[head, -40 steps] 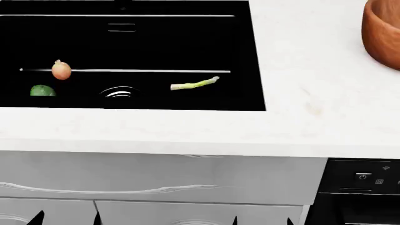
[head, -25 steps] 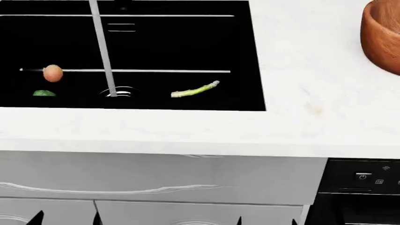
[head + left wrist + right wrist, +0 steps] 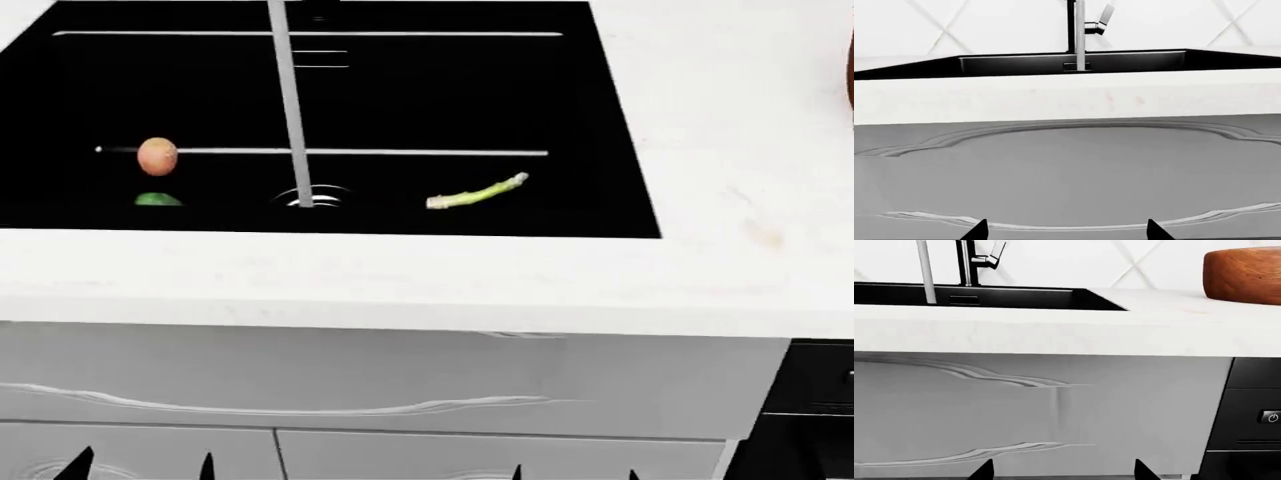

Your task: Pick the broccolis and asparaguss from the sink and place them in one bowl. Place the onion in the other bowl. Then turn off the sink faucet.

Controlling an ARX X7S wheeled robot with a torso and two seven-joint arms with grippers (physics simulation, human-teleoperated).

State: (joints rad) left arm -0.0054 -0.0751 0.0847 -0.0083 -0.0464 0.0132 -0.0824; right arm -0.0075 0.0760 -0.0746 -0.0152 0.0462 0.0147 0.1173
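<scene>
Black, the deep rectangular sink [image 3: 587,120] holds a round tan onion [image 3: 158,157], a green broccoli [image 3: 158,200] just beside it, and a pale green asparagus spear [image 3: 477,193] right of the drain. A water stream [image 3: 291,100] runs. Both end effectors' fingertips stand apart, low before the white table [image 3: 400,280].

Head view: above, looking down into the sink [image 3: 601,120].
Wrist views: low, level, close to the cabinet front [image 3: 1074,175].
Shared: faucet [image 3: 977,262], countertop [image 3: 400,280].
</scene>
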